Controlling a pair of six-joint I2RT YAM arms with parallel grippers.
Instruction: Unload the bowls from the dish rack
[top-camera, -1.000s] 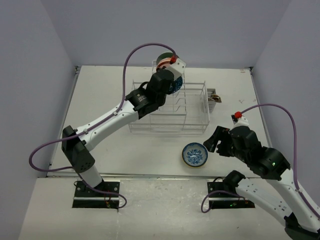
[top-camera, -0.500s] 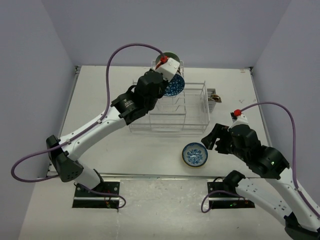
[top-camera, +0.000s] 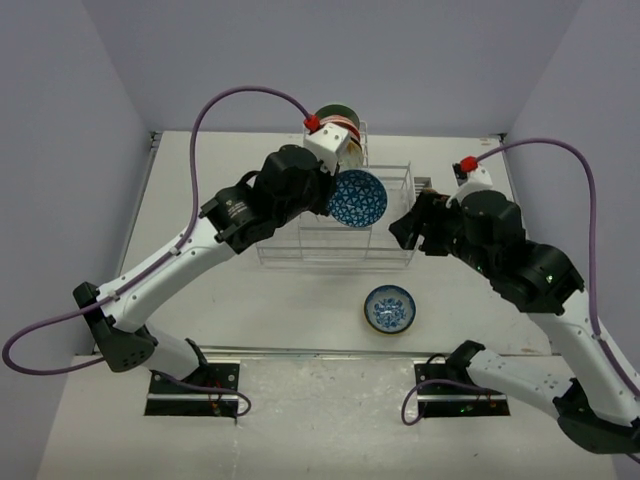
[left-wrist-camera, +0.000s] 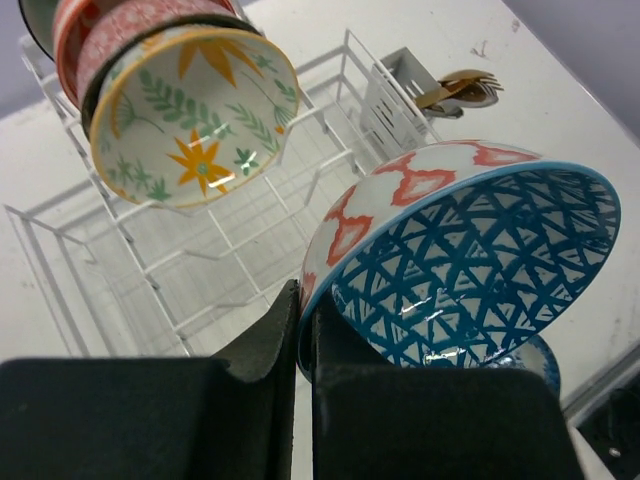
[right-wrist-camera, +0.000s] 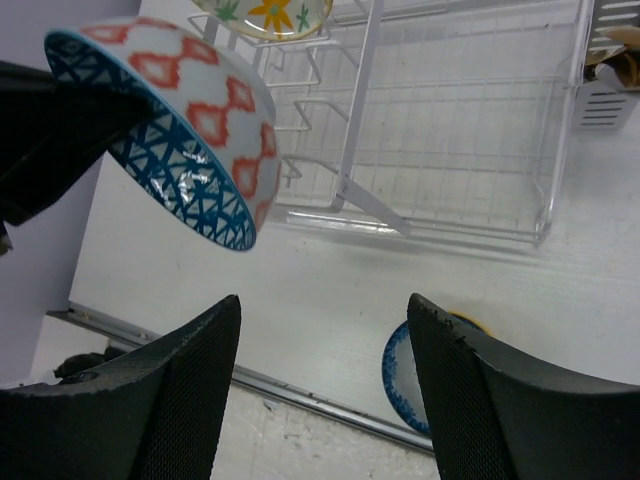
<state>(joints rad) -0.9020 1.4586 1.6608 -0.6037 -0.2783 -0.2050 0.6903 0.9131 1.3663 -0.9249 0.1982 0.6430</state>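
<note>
Holding a blue-lined bowl (left-wrist-camera: 470, 250) by its rim in our left claw (left-wrist-camera: 303, 305)
Its fingers pinch the rim, the bowl tilted in the air, apart from the dish rack (left-wrist-camera: 150, 270) beyond it; stacked bowls (left-wrist-camera: 190, 110) stand in the rack up and left of that claw. Our right claw (right-wrist-camera: 322, 310) is spread wide, with a small blue bowl (right-wrist-camera: 405, 380) on the table (right-wrist-camera: 300, 270) far below it
</note>
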